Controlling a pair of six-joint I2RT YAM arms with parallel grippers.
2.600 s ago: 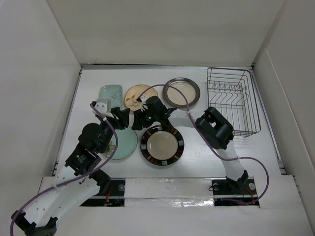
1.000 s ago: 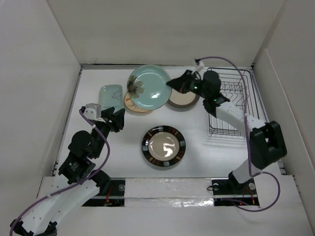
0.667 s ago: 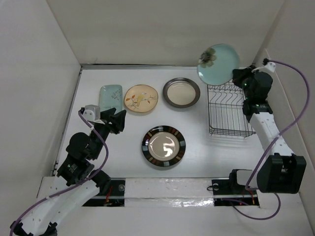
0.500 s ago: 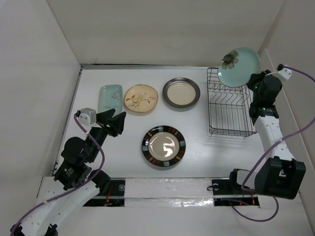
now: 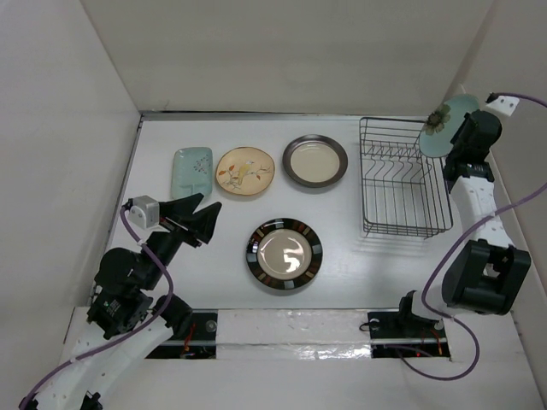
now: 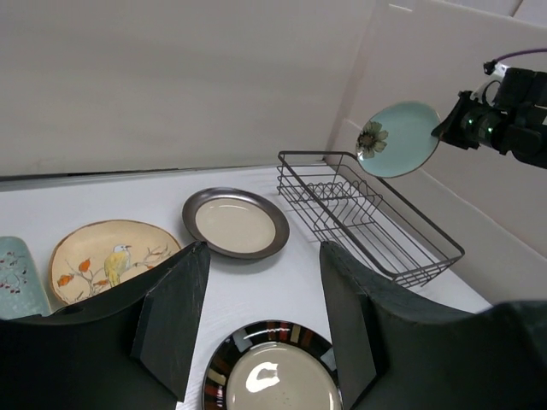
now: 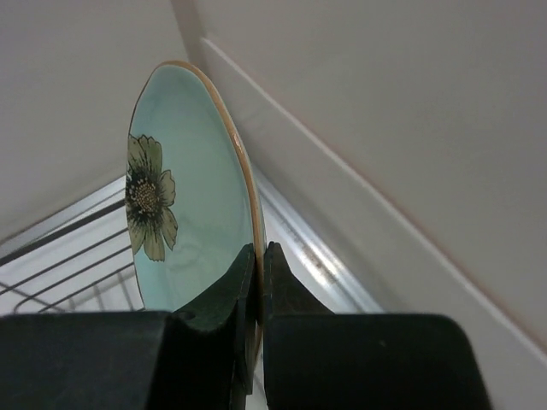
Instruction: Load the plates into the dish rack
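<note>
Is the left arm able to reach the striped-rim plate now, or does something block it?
Probably yes: the left pincer stands open and empty near the striped-rim plate, with nothing but table between them.

The left wrist view's edge cuts the rectangular plate (image 6: pixel 15 273).

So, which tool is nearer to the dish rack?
Right. The right tool holds a plate at the dish rack's far right corner; the left tool is far off, leftward.
</note>
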